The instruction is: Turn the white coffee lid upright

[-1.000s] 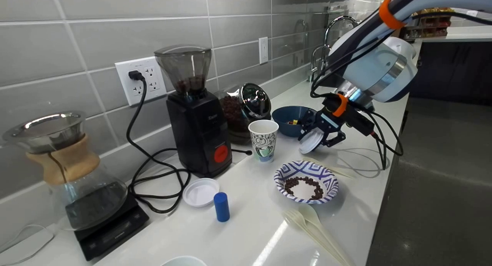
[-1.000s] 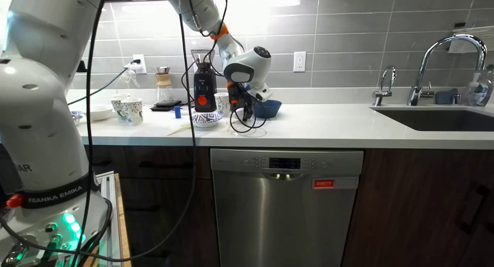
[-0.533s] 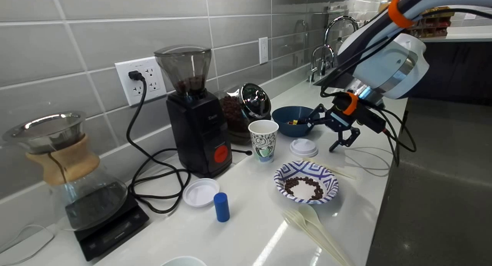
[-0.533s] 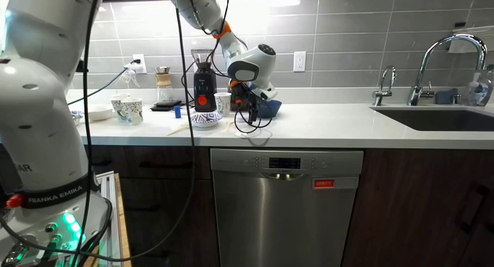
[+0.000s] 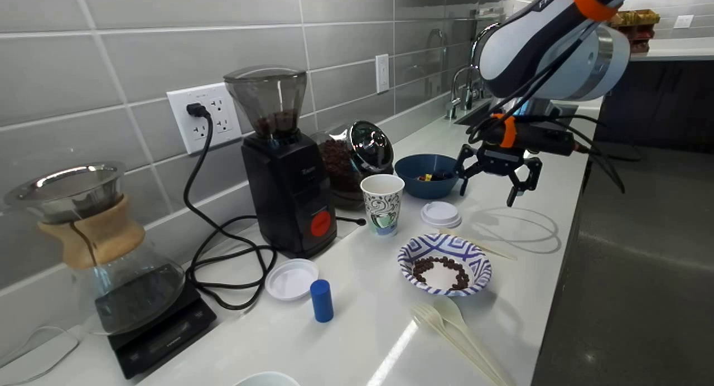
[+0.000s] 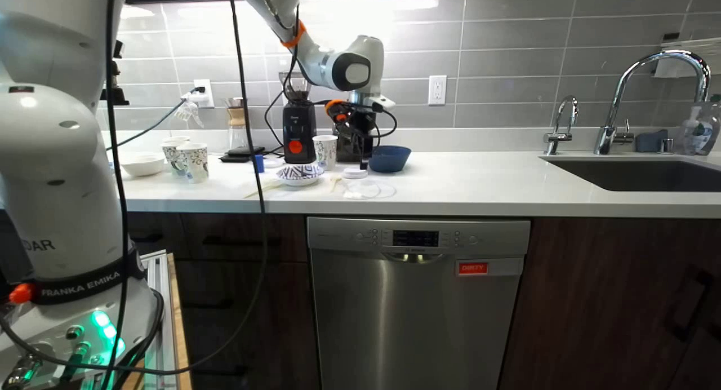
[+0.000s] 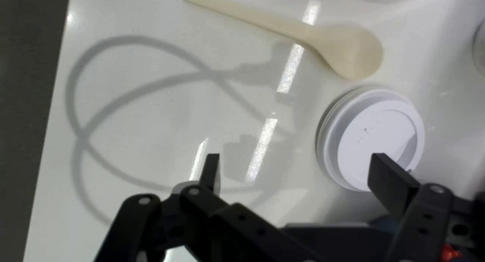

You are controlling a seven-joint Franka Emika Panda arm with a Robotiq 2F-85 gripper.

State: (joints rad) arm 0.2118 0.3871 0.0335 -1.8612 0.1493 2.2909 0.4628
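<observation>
The white coffee lid (image 5: 440, 214) lies flat on the counter with its raised, lettered top facing up. It sits between the patterned paper cup and the gripper, in front of the blue bowl. It also shows in an exterior view (image 6: 355, 173) and in the wrist view (image 7: 373, 137), where one finger covers part of its edge. My gripper (image 5: 487, 196) points down, open and empty, above the counter to the right of the lid. In the wrist view the gripper's fingers (image 7: 293, 159) are wide apart with bare counter between them.
The patterned paper cup (image 5: 382, 203) and blue bowl (image 5: 427, 176) stand close to the lid. A spoon (image 7: 348, 46) and a patterned bowl with beans (image 5: 444, 263) lie nearby. The flat white disc (image 5: 292, 279), blue cylinder (image 5: 322, 300) and grinder (image 5: 289, 191) are farther off.
A second ago my gripper held the lid tilted. It then opened and the lid came to lie flat. Since then my gripper has risen and turned to point down; the lid has stayed put.
</observation>
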